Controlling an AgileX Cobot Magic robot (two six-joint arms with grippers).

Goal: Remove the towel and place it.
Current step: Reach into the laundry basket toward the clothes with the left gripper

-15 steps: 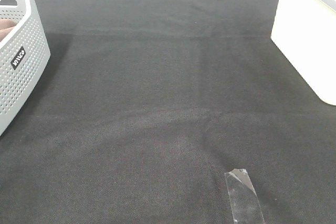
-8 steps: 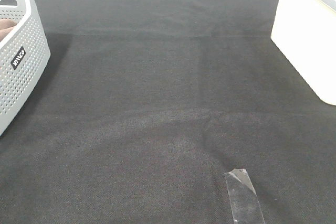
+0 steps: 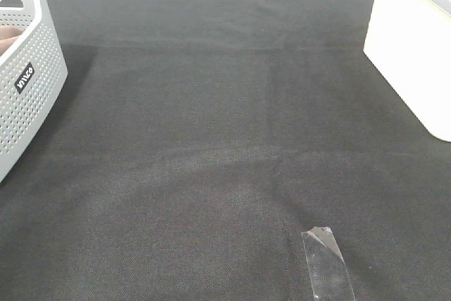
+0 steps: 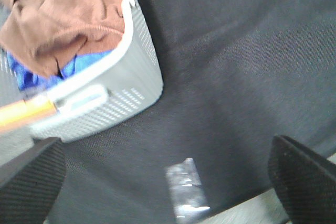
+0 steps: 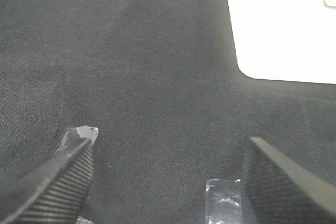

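At the left edge of the high view, a grey perforated basket (image 3: 32, 82) sits on the black table cloth (image 3: 225, 139). From the left wrist, the brown towel (image 4: 63, 14) lies crumpled inside it over blue fabric (image 4: 31, 74), and the left gripper (image 4: 165, 153) has its jaws apart and empty. From the right wrist, the right gripper (image 5: 169, 145) is likewise spread above the cloth.
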